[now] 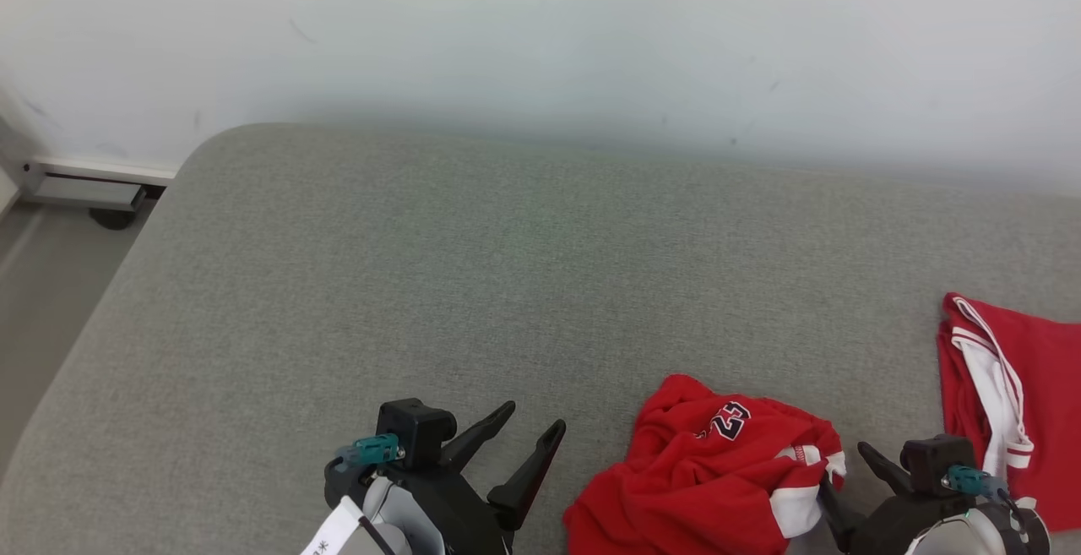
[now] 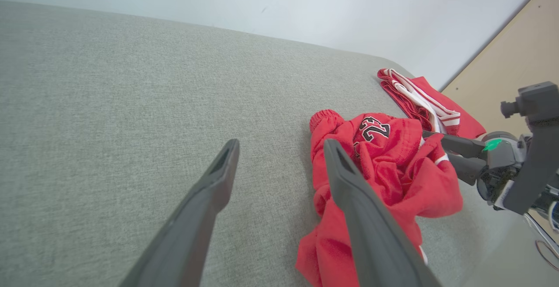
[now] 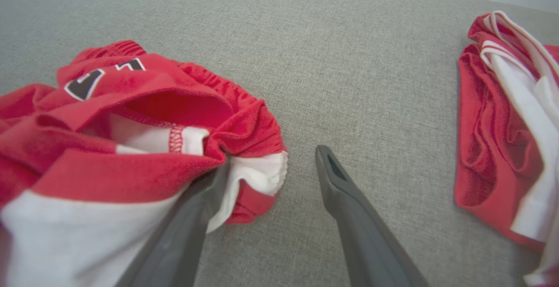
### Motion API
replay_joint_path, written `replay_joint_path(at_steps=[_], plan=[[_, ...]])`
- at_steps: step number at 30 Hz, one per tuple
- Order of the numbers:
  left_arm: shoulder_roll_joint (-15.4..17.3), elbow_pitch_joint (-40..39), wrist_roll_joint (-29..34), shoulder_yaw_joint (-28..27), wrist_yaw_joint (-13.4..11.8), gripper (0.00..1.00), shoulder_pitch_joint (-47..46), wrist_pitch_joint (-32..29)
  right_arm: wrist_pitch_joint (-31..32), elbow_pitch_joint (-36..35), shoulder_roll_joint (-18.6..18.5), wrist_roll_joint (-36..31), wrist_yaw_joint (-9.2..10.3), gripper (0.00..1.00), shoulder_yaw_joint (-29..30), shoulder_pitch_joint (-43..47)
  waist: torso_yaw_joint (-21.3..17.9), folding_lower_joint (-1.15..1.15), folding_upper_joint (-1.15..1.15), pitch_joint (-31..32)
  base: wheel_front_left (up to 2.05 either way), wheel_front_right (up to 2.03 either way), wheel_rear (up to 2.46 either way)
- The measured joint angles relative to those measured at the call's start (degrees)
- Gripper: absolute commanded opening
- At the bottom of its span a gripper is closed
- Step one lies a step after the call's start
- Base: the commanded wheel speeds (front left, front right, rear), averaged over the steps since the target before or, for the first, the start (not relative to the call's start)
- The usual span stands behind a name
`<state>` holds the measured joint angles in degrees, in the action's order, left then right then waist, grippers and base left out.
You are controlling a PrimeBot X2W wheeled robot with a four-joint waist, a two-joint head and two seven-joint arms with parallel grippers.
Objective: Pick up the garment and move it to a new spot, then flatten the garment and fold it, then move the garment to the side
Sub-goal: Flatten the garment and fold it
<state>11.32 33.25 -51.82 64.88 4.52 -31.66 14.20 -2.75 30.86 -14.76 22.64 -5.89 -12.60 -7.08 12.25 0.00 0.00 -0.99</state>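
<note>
The garment is a crumpled red piece with white bands and a dark number patch, lying near the front of the grey cushion. My left gripper stands open just left of it, apart from the cloth. In the left wrist view that gripper frames bare cushion, with the garment beside its right finger. My right gripper is open at the garment's right edge. In the right wrist view its left finger lies against the garment, whose white hem sits in the gap of the gripper.
A second red and white garment lies flat at the right, also in the right wrist view. The cushion's rounded left edge drops to the floor. A pale wall runs behind. A tan panel stands at the right.
</note>
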Motion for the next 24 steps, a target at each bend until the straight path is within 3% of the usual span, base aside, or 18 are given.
replay_joint_path(at_steps=[2,3,4,6,14,24], plan=[[0.2,-0.41,0.0,-0.43,-0.05,1.0,0.0,0.04,0.69,0.64,0.0,0.0,-0.18,1.0,-0.57,-0.51,0.62,0.0,0.0,-0.06,0.0,0.0,0.0],[0.29,-0.54,0.0,-0.69,-0.05,1.0,0.0,0.05,0.82,0.87,0.0,0.0,-0.19,0.85,-0.8,-0.66,0.89,0.0,0.0,-0.1,0.0,0.0,0.0],[0.42,-0.6,-0.01,-0.88,-0.08,1.0,0.01,0.04,1.09,1.15,0.0,0.0,-0.26,0.85,-1.0,-0.75,1.11,0.0,0.0,-0.13,0.0,0.0,0.0],[0.85,-0.75,-0.07,-1.24,-0.52,1.0,0.22,0.05,1.34,2.0,0.02,0.0,-0.46,0.0,-1.74,-1.09,1.4,0.0,0.0,-0.17,0.0,0.0,0.0],[1.47,-1.57,-0.08,-1.43,-0.52,1.0,2.33,0.05,1.43,2.57,-0.71,-0.01,-0.68,0.0,-2.29,-4.8,0.93,0.0,0.0,-0.26,0.0,0.0,0.0],[0.65,-2.48,-0.03,-1.51,-0.51,1.0,2.35,0.07,-3.16,0.31,-4.23,-0.73,-0.71,0.0,0.14,-12.76,-0.93,0.01,0.0,0.45,0.0,0.0,0.0]])
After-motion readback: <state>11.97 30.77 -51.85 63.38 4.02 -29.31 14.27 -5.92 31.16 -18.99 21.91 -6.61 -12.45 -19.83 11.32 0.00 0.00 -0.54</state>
